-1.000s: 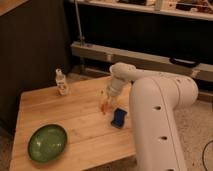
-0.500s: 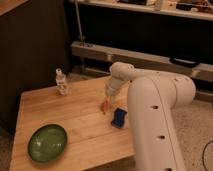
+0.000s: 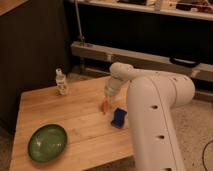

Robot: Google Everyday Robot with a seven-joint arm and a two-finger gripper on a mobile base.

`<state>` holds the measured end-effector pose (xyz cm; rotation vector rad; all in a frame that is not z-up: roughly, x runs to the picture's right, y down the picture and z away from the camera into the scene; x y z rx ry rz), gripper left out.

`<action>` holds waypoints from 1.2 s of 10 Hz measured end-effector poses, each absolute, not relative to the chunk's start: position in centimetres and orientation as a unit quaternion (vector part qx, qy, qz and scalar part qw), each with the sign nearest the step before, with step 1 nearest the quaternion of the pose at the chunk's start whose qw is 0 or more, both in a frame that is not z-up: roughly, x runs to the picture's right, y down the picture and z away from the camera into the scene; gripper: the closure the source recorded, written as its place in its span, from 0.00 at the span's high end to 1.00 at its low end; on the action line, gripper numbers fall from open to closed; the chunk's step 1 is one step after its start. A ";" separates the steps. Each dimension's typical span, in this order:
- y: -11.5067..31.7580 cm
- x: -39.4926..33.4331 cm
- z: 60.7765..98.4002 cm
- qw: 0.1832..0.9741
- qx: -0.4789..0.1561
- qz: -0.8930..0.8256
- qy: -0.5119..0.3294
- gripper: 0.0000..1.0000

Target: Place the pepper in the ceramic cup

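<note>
**Gripper at table centre, pepper below its fingers**

The white arm (image 3: 150, 100) enters from the lower right as a thick column, bends at a rounded joint near the table's far edge, and turns a shorter link downward and to the left; the gripper (image 3: 106, 96) at the end of that link points down over the middle of the wooden table (image 3: 75, 117), close above the surface.

The gripper is part open above the pepper (image 3: 104, 107); the pepper is a small orange-red shape just below the fingertips, with its lower end at or just above the wood; contact with the table cannot be judged.

A blue sponge (image 3: 119, 117) lies flat on the table just beside the pepper, on the side nearer the arm's column, and is apart from the gripper; a green bowl (image 3: 36, 136) sits near the front left corner, well away from the gripper; a clear bottle (image 3: 61, 82) stands upright near the far left edge, also well apart from the gripper.

Behind the table a grey rail (image 3: 150, 57) runs across a dark background.
</note>
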<state>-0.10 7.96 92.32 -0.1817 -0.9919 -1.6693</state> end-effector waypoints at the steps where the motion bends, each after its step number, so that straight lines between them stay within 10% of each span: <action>1: 7.9 -0.2 92.4 0.563 -0.074 -0.710 -0.417 0.55; 12: 8.5 -0.2 92.1 0.583 -0.067 -0.723 -0.364 0.55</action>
